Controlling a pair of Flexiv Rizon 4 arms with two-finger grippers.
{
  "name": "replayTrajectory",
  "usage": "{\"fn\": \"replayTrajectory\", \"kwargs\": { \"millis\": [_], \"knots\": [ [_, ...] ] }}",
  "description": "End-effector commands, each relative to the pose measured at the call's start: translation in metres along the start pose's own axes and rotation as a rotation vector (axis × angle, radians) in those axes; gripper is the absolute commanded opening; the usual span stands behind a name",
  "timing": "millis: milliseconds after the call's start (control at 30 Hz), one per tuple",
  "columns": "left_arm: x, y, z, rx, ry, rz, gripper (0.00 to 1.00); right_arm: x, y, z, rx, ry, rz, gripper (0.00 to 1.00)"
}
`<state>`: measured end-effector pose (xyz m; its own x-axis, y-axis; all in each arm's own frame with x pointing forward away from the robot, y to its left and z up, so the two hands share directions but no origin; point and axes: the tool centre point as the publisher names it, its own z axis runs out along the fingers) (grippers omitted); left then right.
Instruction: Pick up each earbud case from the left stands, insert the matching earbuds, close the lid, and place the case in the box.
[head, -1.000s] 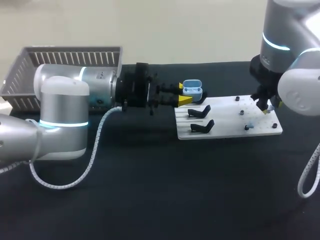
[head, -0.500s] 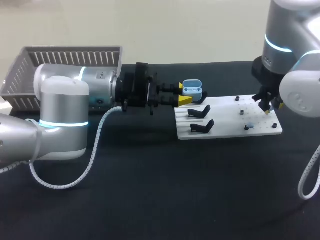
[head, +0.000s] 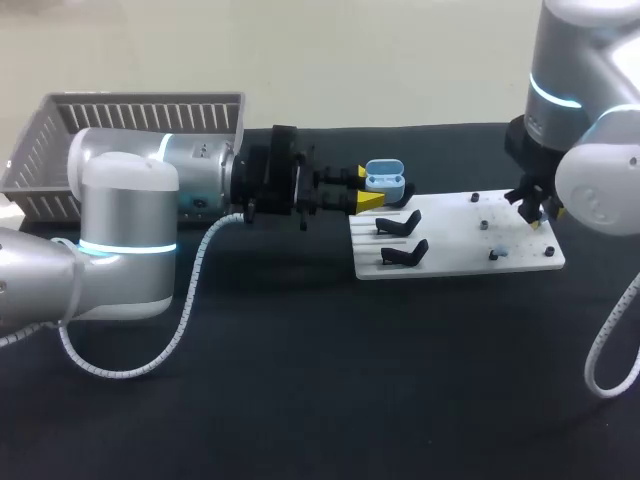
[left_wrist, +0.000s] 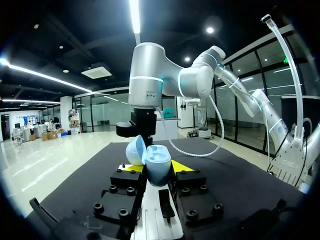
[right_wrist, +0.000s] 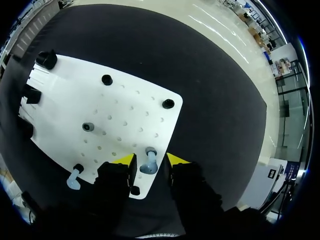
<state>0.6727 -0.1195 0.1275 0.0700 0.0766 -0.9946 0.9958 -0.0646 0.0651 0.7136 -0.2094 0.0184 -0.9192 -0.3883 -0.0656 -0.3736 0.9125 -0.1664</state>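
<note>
Head view: your left gripper (head: 368, 196) clamps the open earbud case (head: 385, 178) at the far-left corner of the white board (head: 450, 228). Left wrist view: case lid up. Right wrist view: your right gripper (right_wrist: 151, 160), jaws apart, straddles an earbud (right_wrist: 148, 162). Step, likely: earbud pickup; next, pinch squarely, lift.

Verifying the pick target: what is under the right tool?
An earbud stands on the white board, between the open right tool's fingers and apart from both. The board beneath the fingers themselves is covered.

Matt black cloth covers the worktop (head: 320, 400). The earbud case (left_wrist: 158, 169) is glossy pale-blue plastic, the board (right_wrist: 125, 115) smooth white plastic, the box (head: 130, 110) dull grey plastic.
</note>
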Motion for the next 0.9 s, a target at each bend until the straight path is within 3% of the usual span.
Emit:
{"fn": "replayTrajectory", "kwargs": {
  "millis": [33,233,567,900],
  "knots": [
    [0.0005,-0.0019,-0.0001,-0.007,-0.002,0.003,0.00,0.0014,-0.0014,0.0025,-0.001,-0.001,0.001,0.33],
    [0.0005,-0.0019,-0.0001,-0.007,-0.002,0.003,0.00,0.0063,0.0004,-0.0021,0.006,-0.006,0.001,0.25],
    [0.0005,-0.0019,-0.0001,-0.007,-0.002,0.003,0.00,0.0077,0.0016,-0.0065,0.011,-0.013,0.006,0.38],
    [0.0005,-0.0019,-0.0001,-0.007,-0.002,0.003,0.00,0.0062,0.0047,-0.0067,0.017,-0.013,0.002,0.31]
  ]
}}
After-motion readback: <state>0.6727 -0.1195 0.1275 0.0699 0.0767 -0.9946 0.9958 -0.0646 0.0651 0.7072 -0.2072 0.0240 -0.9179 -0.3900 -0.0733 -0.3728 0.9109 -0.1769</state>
